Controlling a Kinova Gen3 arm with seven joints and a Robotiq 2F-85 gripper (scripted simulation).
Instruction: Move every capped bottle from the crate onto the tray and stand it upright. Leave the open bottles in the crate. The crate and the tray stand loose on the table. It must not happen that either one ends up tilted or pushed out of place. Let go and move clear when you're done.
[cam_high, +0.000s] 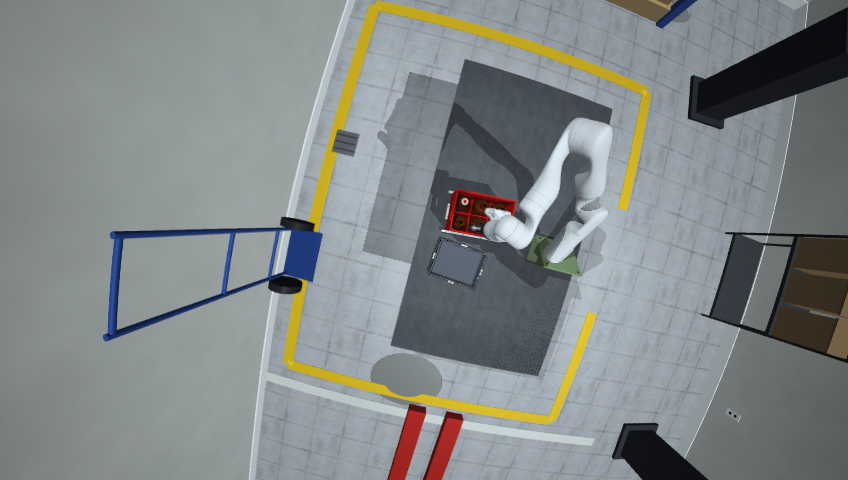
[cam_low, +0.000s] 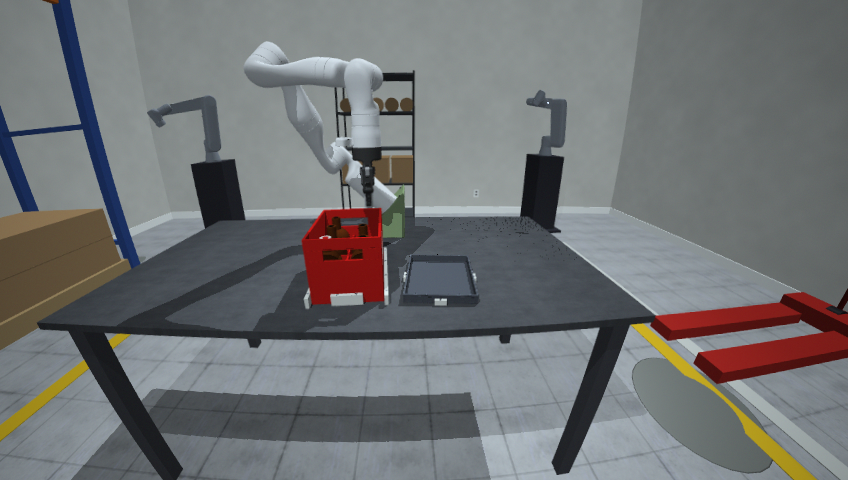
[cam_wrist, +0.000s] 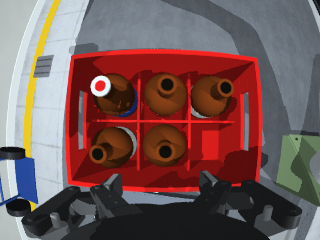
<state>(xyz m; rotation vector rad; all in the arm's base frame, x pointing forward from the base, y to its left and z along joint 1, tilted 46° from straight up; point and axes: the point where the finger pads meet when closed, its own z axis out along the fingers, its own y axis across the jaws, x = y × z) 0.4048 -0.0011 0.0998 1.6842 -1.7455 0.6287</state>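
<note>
A red crate (cam_high: 462, 193) (cam_low: 342, 270) (cam_wrist: 163, 62) stands on the table with six compartments. In the wrist view one brown bottle with a white, red-dotted cap (cam_wrist: 100, 86) (cam_high: 464, 202) (cam_low: 324, 236) stands in the far left compartment. Open brown bottles fill the far middle (cam_wrist: 166, 87), far right (cam_wrist: 218, 91), near left (cam_wrist: 106, 151) and near middle (cam_wrist: 164, 148) compartments; the near right compartment is empty. The dark tray (cam_high: 435, 258) (cam_low: 440, 258) lies empty beside the crate. My gripper (cam_wrist: 160, 182) (cam_low: 368, 199) is open and empty. It hangs above the crate's edge on the tray's side.
White blocks (cam_low: 346, 299) sit against the crate's foot. A green wedge base (cam_high: 538, 252) (cam_low: 395, 220) (cam_wrist: 300, 160) carries the arm behind the crate. Shelves, two black pedestals with small grey robot arms and a red pallet jack stand off the table.
</note>
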